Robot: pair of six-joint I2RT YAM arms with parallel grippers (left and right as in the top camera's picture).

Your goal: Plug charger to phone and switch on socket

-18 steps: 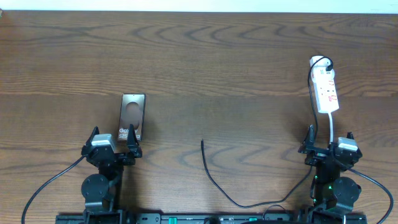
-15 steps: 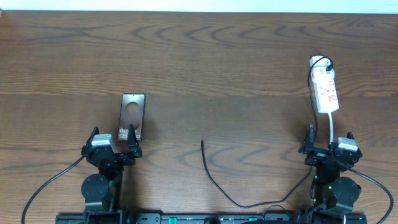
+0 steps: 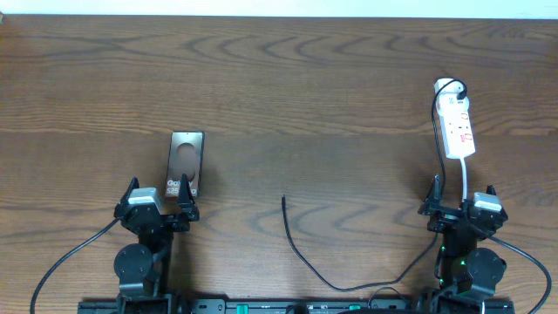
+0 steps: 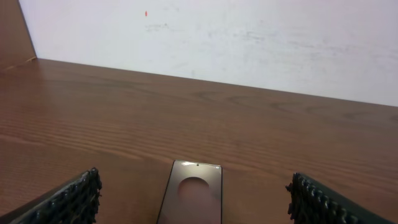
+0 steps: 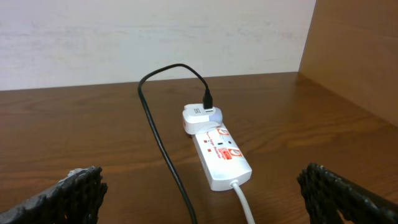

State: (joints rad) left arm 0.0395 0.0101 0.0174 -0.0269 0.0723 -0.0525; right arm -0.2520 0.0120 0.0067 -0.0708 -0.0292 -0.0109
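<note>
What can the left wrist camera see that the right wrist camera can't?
Only the left wrist view shows the phone, lying flat on the table. Only the right wrist view shows the socket, with a white adapter plugged in and the charger cable running from it. Both show the brown wooden table, a pale wall behind, and open black fingers at the bottom corners.

Your work surface is a table (image 3: pixel 331 78) of dark brown wood grain, with the grain running left to right in the overhead view. It fills that frame up to a pale strip (image 3: pixel 279 7) along the far edge. From the wrist views you see a white wall (image 4: pixel 249 43) behind the table, matte and lightly scuffed, with one small red speck (image 4: pixel 146 12) high up. A brown left side panel (image 4: pixel 11 31) stands at one end and a brown right side panel (image 5: pixel 357 50) at the other. Light is even, with a soft sheen on the tabletop.
</note>
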